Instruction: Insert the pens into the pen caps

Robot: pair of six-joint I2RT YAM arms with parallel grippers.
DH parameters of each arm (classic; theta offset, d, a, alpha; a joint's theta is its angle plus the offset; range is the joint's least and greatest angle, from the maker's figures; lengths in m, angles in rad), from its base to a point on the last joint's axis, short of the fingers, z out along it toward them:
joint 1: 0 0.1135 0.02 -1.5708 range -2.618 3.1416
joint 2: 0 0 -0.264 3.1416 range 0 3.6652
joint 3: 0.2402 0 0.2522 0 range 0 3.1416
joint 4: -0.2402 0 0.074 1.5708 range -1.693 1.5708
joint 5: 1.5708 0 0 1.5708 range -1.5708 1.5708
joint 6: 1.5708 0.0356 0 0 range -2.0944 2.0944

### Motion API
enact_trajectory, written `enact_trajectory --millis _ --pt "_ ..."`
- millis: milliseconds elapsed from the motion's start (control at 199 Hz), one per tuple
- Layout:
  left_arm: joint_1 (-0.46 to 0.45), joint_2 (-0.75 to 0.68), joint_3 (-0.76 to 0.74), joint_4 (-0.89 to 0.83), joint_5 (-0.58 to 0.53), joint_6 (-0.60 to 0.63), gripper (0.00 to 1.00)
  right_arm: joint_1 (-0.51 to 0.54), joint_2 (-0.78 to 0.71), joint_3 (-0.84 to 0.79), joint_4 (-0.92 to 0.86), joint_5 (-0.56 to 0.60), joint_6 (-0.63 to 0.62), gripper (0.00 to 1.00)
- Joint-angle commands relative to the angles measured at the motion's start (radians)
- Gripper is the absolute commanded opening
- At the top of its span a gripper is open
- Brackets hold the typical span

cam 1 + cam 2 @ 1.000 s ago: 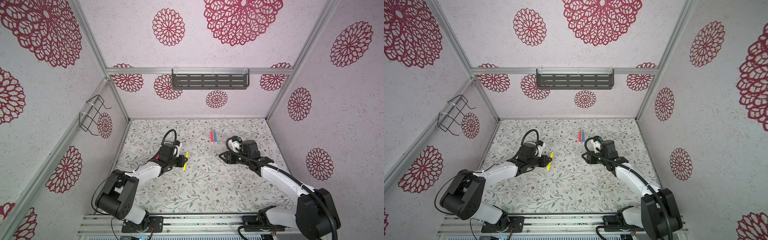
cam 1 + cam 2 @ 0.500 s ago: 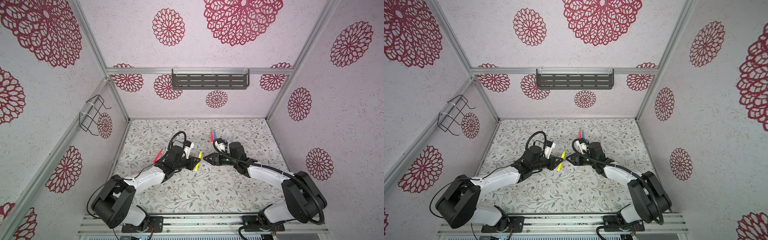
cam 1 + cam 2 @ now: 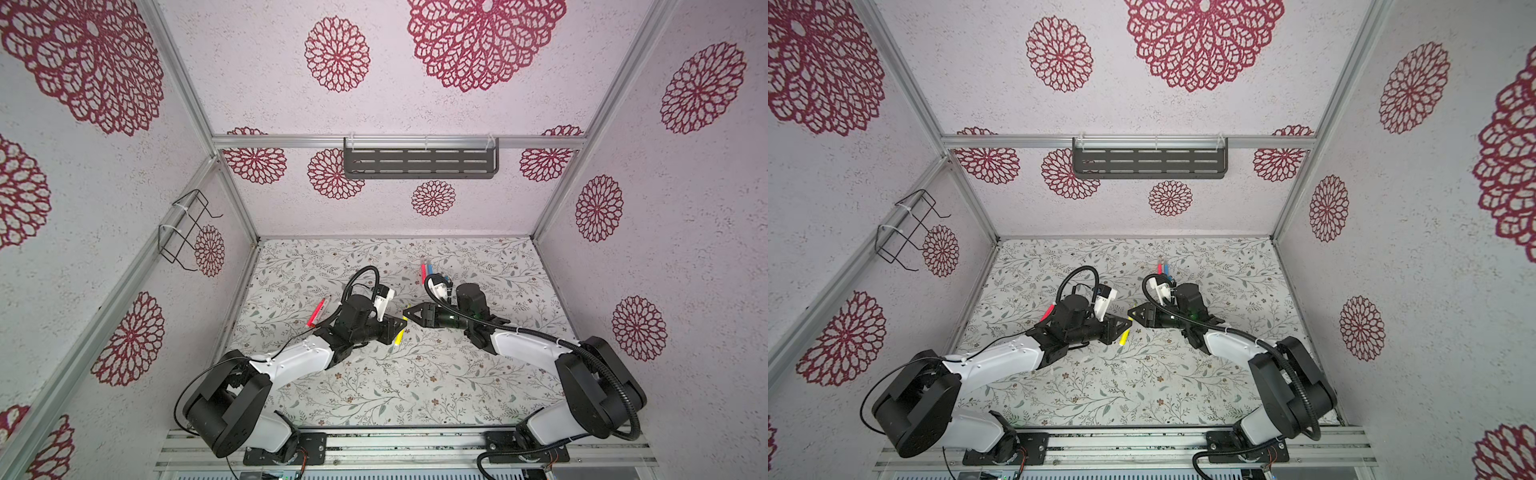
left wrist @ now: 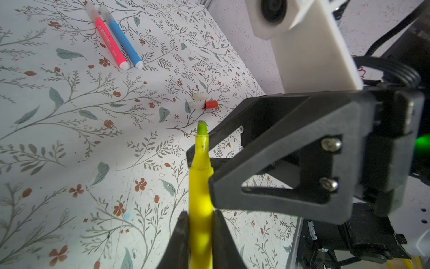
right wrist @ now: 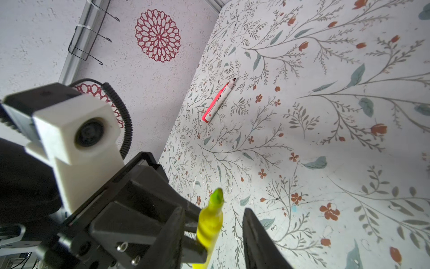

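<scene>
My left gripper [image 4: 200, 214] is shut on a yellow pen [image 4: 200, 186], whose bare greenish tip points away from it. In both top views the pen [image 3: 399, 337] [image 3: 1123, 338] hangs above the table's middle. My right gripper [image 5: 214, 210] faces it, open, with the pen's tip end [image 5: 209, 223] between its jaws and a gap on the right side; I see no cap in them. A red pen cap [image 4: 211, 104] and two pale pen caps [image 4: 200, 96] lie on the table beyond. A pink pen [image 4: 109, 43] and a blue pen [image 4: 122, 39] lie side by side farther off.
A red pen [image 5: 217, 102] lies uncapped near the left wall, also seen in a top view [image 3: 316, 312]. A black slotted shelf [image 3: 419, 164] hangs on the back wall and a wire rack [image 3: 187, 232] on the left wall. Walls close in three sides.
Both grippers have come together over the table's middle, the left carrying the yellow pen to the right. The right gripper's jaws now stand around the pen's tip.
</scene>
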Motion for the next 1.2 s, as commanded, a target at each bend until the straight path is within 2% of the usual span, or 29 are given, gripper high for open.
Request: enact_trajectory --millis 0,85,256,321,457,632,973,1064,1199 --pt "-0.01 -0.025 0.016 0.042 -0.006 0.004 0.17 0.007 -0.001 0.029 0.077 -0.03 0.023 0.4" --pt "-0.016 -0.019 0.02 0.042 -0.002 0.007 0.18 0.007 -0.001 0.028 0.087 -0.033 0.028 0.35" --pt "-0.027 -0.006 0.031 0.035 -0.009 0.01 0.19 0.007 -0.004 0.029 0.096 -0.044 0.039 0.1" --pt "-0.029 -0.005 0.032 0.03 -0.015 0.011 0.21 0.007 -0.008 0.026 0.1 -0.042 0.043 0.05" --pt "-0.029 -0.005 0.036 -0.004 -0.037 0.016 0.41 0.007 -0.022 0.023 0.098 -0.035 0.044 0.04" --pt "-0.032 0.003 0.043 -0.056 -0.04 0.026 0.45 0.007 -0.038 0.028 0.095 -0.027 0.042 0.04" --pt "-0.047 0.004 0.037 -0.082 -0.049 0.036 0.42 0.007 -0.061 0.024 0.117 -0.019 0.042 0.05" --pt "-0.047 0.001 0.039 -0.081 -0.043 0.039 0.38 0.007 -0.061 0.02 0.124 -0.019 0.045 0.04" --pt "-0.047 -0.006 0.035 -0.081 -0.061 0.044 0.22 0.007 -0.058 0.011 0.148 -0.026 0.06 0.05"
